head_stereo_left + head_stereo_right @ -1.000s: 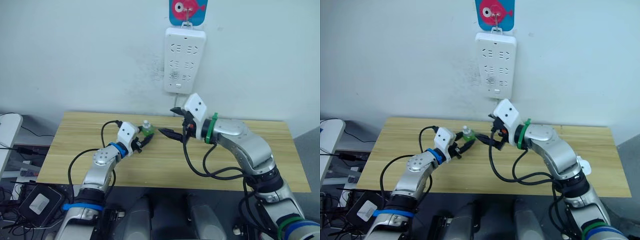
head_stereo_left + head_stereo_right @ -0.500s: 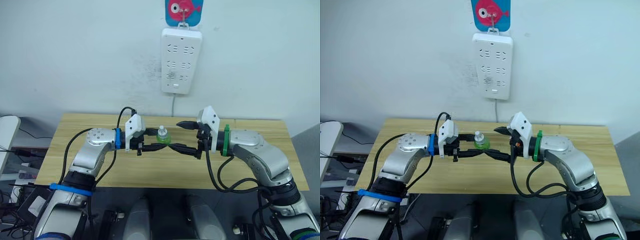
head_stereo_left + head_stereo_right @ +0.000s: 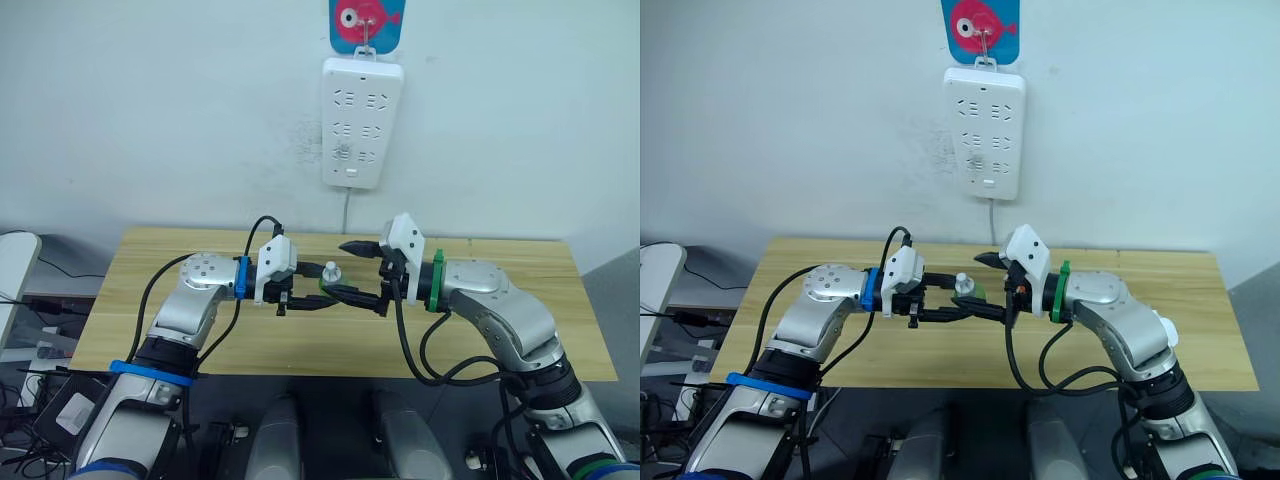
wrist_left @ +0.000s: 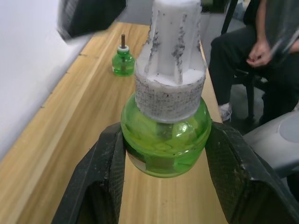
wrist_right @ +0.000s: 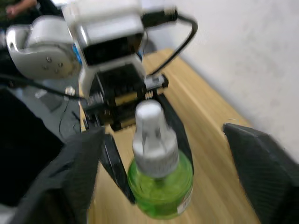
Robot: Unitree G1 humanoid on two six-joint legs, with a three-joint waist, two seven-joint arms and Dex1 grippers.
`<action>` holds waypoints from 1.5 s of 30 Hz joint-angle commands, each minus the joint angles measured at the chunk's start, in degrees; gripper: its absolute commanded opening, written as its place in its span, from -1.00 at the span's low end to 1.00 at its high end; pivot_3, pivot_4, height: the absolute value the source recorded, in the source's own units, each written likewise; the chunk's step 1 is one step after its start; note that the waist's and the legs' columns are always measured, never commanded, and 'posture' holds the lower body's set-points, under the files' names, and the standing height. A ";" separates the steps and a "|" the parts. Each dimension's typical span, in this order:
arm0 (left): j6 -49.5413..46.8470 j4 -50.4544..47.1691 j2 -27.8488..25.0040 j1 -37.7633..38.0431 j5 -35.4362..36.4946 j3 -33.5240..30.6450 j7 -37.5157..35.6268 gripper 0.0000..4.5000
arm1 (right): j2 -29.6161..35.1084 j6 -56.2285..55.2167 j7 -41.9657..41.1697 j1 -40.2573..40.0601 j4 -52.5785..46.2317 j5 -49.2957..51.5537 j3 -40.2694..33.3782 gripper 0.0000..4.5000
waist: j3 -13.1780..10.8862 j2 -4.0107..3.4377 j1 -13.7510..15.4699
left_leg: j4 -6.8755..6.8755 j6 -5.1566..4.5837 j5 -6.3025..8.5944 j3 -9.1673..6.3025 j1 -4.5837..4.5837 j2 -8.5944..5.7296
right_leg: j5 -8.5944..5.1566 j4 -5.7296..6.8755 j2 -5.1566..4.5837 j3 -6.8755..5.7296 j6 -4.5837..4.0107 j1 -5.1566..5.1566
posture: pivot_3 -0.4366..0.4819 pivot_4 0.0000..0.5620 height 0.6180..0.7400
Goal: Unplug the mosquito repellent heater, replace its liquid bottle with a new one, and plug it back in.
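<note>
At centre frame above the table (image 3: 150,300), my left gripper (image 4: 161,154) clamps the capped green bottle (image 4: 163,140) while my right gripper (image 3: 350,270) gapes around its cap; a mistimed pull could topple it.

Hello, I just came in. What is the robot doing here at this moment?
The left gripper holds a green liquid bottle with a white cap, its fingers clamped on the bottle's sides above the wooden table. The right gripper faces it with fingers open around the bottle, not closed on it. A second green bottle, with no cap, stands apart on the table. The white power strip hangs on the wall.
</note>
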State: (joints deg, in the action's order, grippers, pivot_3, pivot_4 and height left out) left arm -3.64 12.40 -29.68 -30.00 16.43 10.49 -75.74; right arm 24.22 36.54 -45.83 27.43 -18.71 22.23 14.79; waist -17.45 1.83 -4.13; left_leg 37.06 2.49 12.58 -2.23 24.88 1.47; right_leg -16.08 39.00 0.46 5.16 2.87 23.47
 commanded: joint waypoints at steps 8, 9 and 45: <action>-1.59 -4.86 -0.24 1.20 1.52 -1.16 0.54 -0.04 | 1.43 -1.43 -4.05 -0.33 -1.40 1.27 0.02 -0.55 | 0.19 0.02 0.35 | 0.01 0.02 -0.06 -0.02 -0.01 0.01 | 0.04 0.05 0.02 -0.03 -0.06 0.00 | -0.10 -0.29 1.00; -1.79 -5.50 -0.35 1.64 1.60 -1.18 0.59 -0.04 | 1.52 -1.51 -4.67 -0.30 -1.42 1.46 0.18 -0.55 | 0.23 0.02 0.38 | 0.01 0.03 -0.06 -0.02 -0.01 0.01 | 0.04 0.05 0.01 -0.03 -0.06 0.00 | -0.10 -0.29 1.00; -5.60 -7.88 -0.43 3.46 1.52 -2.53 8.32 -0.04 | -3.39 1.38 5.53 -4.63 -8.53 -2.32 -5.35 0.99 | 1.90 -0.12 2.05 | 0.05 0.51 -0.49 -0.37 -0.07 0.11 | 0.26 0.38 -0.37 -1.39 -0.43 -0.10 | -0.06 -0.42 1.00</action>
State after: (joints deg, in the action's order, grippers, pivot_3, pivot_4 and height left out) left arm -9.36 6.04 -30.20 -26.16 17.60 8.13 -67.68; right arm 21.86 37.83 -45.21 23.10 -23.16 21.33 8.53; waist -15.55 1.72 -2.08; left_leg 37.12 3.00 12.08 -2.60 24.81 1.57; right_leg -15.82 39.44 0.11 3.76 2.43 23.38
